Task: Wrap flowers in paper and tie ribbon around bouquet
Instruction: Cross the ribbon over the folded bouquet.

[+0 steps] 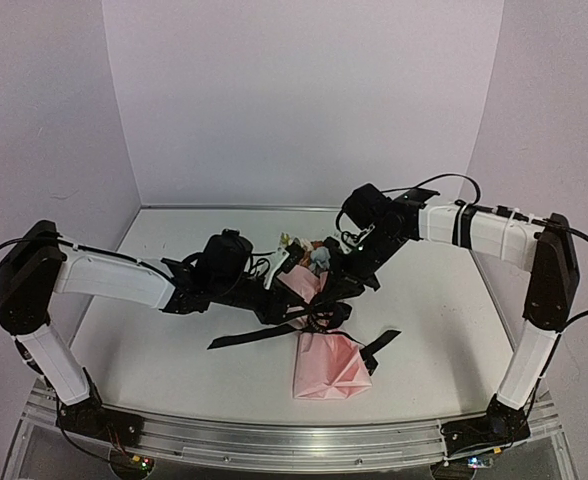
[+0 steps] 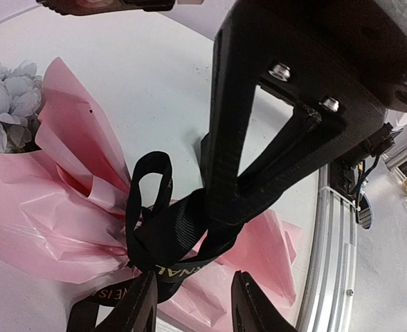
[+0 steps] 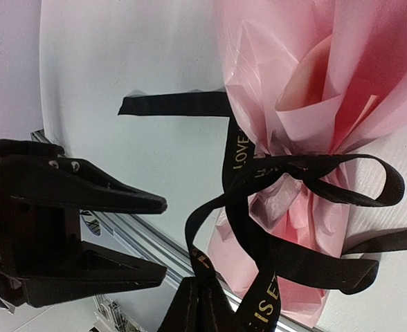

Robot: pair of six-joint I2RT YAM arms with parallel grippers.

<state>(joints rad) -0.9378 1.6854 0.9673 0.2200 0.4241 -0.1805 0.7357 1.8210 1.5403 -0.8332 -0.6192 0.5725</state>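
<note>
1. The bouquet (image 1: pixel 326 365) lies flat in the middle of the tabletop (image 1: pixel 174 370), between the two arms.
2. Its flowers (image 1: pixel 317 256), pale blue and cream, point to the far side. The wide, crumpled end of the pink paper (image 2: pixel 44 214) points to the near edge.
3. The black ribbon (image 3: pixel 307 166) is cinched around the narrow waist of the paper, where the sheet bunches into folds. A loop of it stands out beside the wrap, and gold lettering shows along the band.
4. One ribbon tail lies flat on the tabletop to the left of the bouquet, and a shorter one lies to the right.
5. The right gripper (image 3: pixel 201 290) reaches in from the far right. Its fingers are pressed together, pinching strands of the ribbon just beside the waist.
6. The left gripper (image 2: pixel 193 294) comes in from the left, low over the waist of the bouquet. Its fingers are spread partway, with pink paper showing in the gap.
7. A lettered stretch of ribbon runs just past one left fingertip; I cannot tell whether they touch.
</note>
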